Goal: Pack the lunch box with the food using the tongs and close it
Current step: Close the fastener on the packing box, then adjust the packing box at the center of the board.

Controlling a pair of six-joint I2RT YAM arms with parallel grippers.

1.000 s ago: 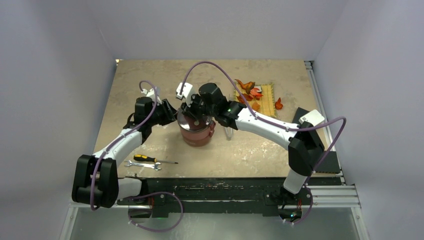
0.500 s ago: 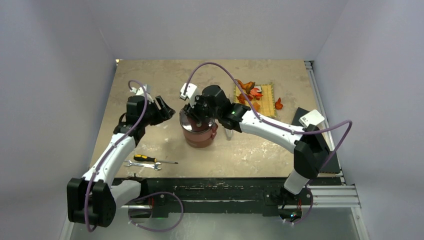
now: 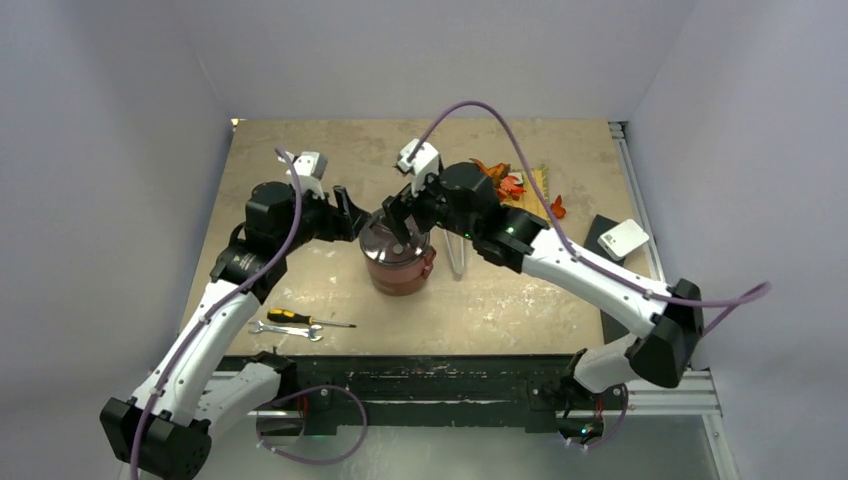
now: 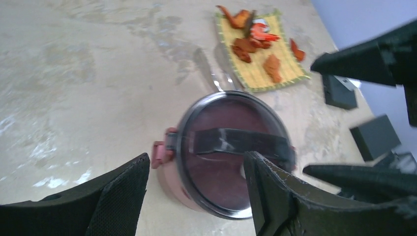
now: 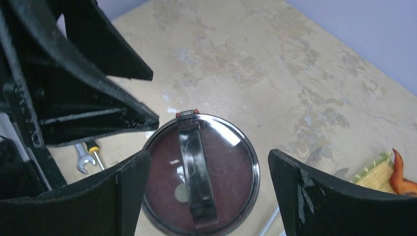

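On the table (image 3: pixel 500 300), dusty-red lunch box (image 3: pixel 397 274) with dark see-through lid (image 5: pixel 226 167)

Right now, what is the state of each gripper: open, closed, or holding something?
Left gripper: open, fingers apart, holding nothing.
Right gripper: open, holding nothing, above the closed lunch box.

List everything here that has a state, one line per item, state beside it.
lunch box: upright, stacked, closed
top lid: seated on the lunch box
left hand: open, empty, clear of the lid
right hand: open, empty, above the lid
tongs: lying on the table, unheld
food: pieces lying on the yellow mat
screwdriver: lying on the table
wrench: lying on the table
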